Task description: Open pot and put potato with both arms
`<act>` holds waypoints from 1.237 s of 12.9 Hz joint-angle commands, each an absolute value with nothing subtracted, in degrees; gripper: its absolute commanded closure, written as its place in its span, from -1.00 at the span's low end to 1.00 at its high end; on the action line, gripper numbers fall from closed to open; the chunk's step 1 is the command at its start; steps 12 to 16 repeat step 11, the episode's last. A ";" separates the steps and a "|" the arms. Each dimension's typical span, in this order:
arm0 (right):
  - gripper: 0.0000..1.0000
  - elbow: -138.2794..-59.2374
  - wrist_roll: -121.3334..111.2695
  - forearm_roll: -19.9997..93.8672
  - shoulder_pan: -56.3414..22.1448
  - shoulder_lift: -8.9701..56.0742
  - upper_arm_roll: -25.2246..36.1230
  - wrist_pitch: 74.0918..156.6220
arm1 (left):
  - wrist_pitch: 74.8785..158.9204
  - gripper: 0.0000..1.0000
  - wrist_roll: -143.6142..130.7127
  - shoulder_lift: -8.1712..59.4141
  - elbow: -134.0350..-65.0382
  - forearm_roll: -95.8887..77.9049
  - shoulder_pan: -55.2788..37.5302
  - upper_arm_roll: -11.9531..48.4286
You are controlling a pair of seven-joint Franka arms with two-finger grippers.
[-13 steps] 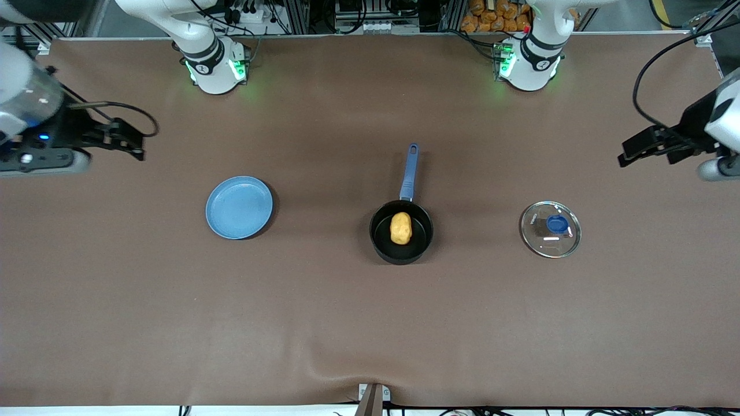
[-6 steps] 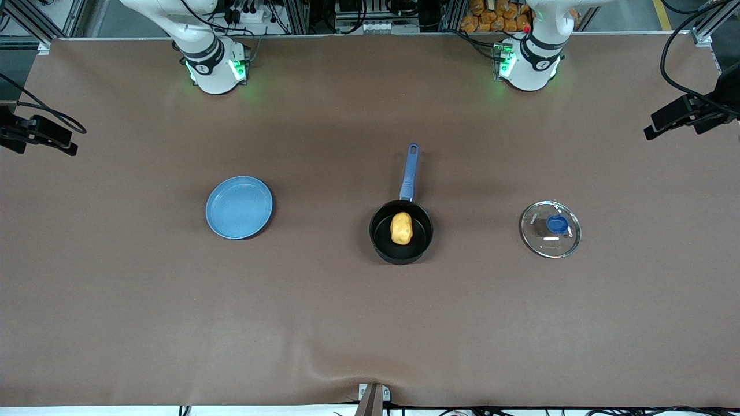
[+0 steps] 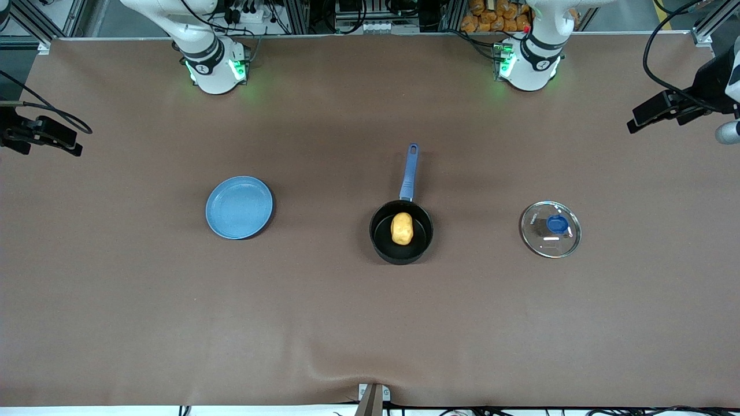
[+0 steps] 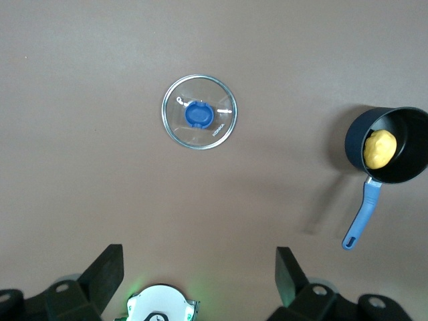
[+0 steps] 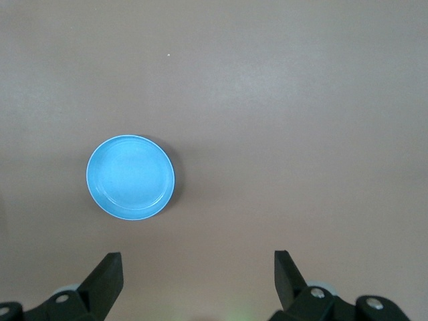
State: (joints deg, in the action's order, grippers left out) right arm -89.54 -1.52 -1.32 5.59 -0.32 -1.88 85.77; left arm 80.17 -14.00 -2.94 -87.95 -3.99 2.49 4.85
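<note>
A brown table fills the front view. Just right of the frame's centre sits the pot (image 3: 401, 232), a small round black saucepan, uncovered, its straight blue handle (image 3: 409, 172) pointing up the frame toward the robots' bases. Inside lies the potato (image 3: 402, 228), an oval, lumpy, yellow-orange lump resting on the pot's dark floor and taking up roughly the middle third. The lid (image 3: 550, 229), clear glass with a blue knob, lies flat on the table at centre right of the frame, well apart from the pot, toward the left arm's end. A flat light-blue plate (image 3: 239, 207) lies at centre left, bare, toward the right arm's end.

Both arms wait, raised high at the table's ends. The left gripper (image 3: 659, 112) hangs at the upper right edge of the frame; its wrist view shows its fingers (image 4: 107, 271) spread wide, released. The right gripper (image 3: 43, 136) hangs at the upper left edge, its fingers (image 5: 108, 275) likewise spread and holding nothing.
</note>
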 commanded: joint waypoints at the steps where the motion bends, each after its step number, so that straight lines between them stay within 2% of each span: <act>1: -1.00 -91.14 -2.02 -1.23 6.77 -1.85 -2.81 86.57 | 79.72 -1.00 -14.50 -5.10 -89.91 0.32 2.55 6.32; 2: -1.00 -91.14 -2.02 -1.23 6.77 -1.76 -2.81 86.57 | 79.63 -1.00 -14.68 -5.10 -89.74 2.61 2.55 7.89; 16: -1.00 -91.23 -2.02 2.64 7.03 -1.84 -2.37 86.40 | 78.84 -1.00 -14.06 -4.22 -87.71 1.93 2.99 7.21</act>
